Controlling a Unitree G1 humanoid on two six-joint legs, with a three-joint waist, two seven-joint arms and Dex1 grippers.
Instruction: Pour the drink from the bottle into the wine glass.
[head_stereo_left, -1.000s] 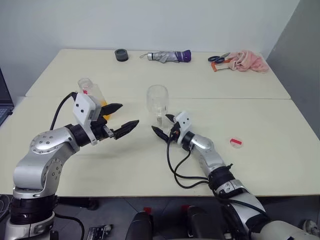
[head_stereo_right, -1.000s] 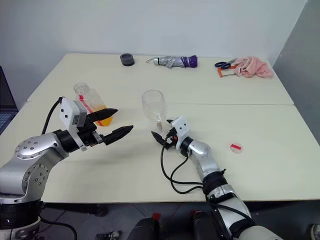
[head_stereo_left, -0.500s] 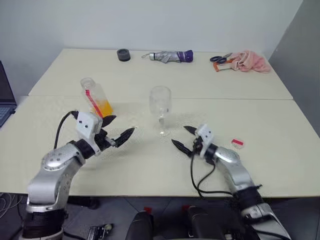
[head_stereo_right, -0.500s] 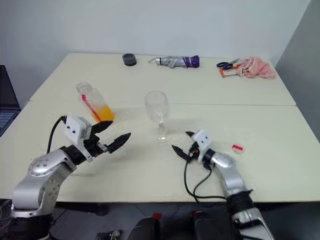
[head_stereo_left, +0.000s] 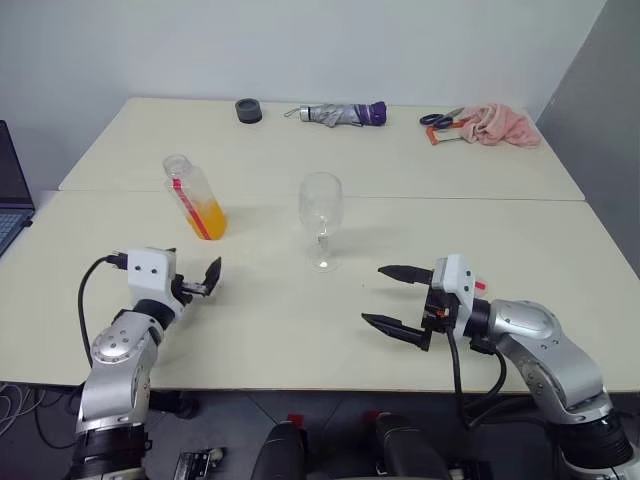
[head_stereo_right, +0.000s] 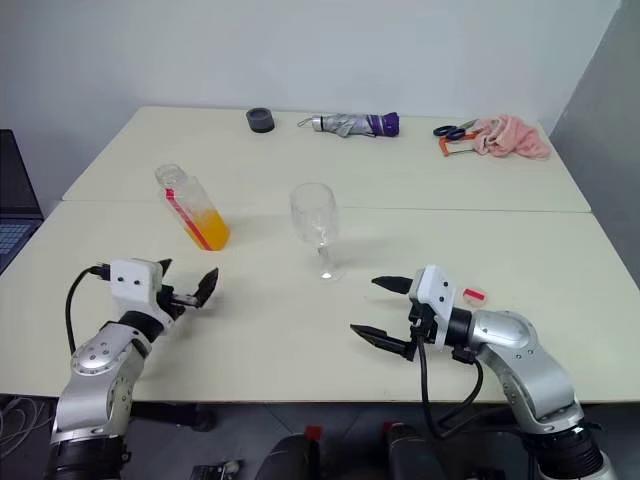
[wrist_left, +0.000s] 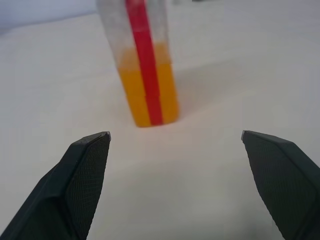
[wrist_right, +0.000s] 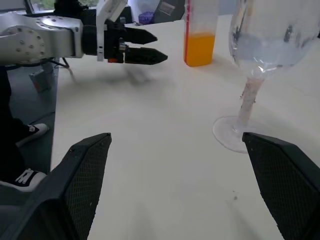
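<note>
Both hands are empty, and by the look of it the pour has not begun. The bottle (head_stereo_left: 194, 196) stands upright on the worktop (head_stereo_left: 300, 310) with its neck uncapped and the drink (head_stereo_left: 208, 217) sitting low in its body, bright orange, filling only the bottom part. The wine glass (head_stereo_left: 321, 220) stands upright on its foot at about three o'clock from the bottle, the two set clearly apart, and its bowl looks clear, no orange in it as far as the frames show. The left hand (head_stereo_left: 205, 282) hovers near the front edge at about six o'clock from the bottle, fingers spread wide, aimed toward it but short of it; through its own wrist camera the bottle sits squarely between the two fingertips (wrist_left: 90, 150), untouched. The right hand (head_stereo_left: 392, 296) hangs at roughly four o'clock from the glass, also spread wide, gripping nothing. A small red cap-like piece (head_stereo_left: 479, 286) lies just behind the right hand. Left to do, then: grasp the bottle, carry it over, tip it into the glass.
</note>
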